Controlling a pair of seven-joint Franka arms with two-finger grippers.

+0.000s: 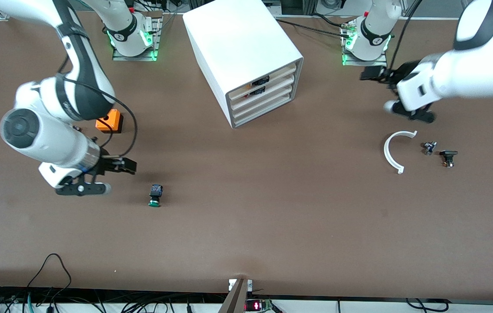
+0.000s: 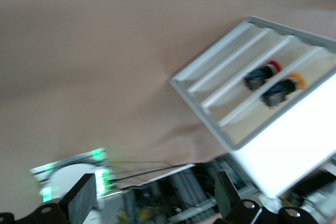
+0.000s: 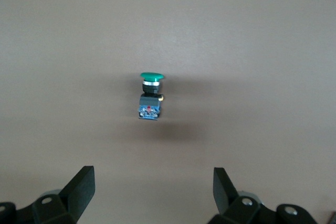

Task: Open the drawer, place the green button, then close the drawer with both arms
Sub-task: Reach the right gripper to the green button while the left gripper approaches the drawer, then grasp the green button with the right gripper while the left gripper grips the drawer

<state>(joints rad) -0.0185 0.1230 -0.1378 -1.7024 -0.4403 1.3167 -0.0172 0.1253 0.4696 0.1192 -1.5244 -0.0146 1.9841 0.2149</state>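
No stage of the task appears complete: the white four-drawer cabinet point(image 1: 246, 56) at the middle of the brown desk point(image 1: 246, 234) shows all its drawer fronts flush, so opening, placing and closing remain to be done. The small push button with a round green cap and black squarish body point(image 1: 155, 195) lies on its side on the desk, toward the right arm's end and nearer to the front camera than the cabinet. The right end effector point(image 1: 82, 188) hangs well above the desk, still short of the button, fingers spread wide and holding nothing; in the right wrist view the button point(image 3: 150, 98) lies between and ahead of the two black fingertips point(image 3: 79, 192), untouched. The left end effector point(image 1: 409, 112) hovers over the desk at the left arm's end, above a white curved plastic strip point(image 1: 391, 150), jaws likewise spread and empty, facing the cabinet front point(image 2: 252, 93).
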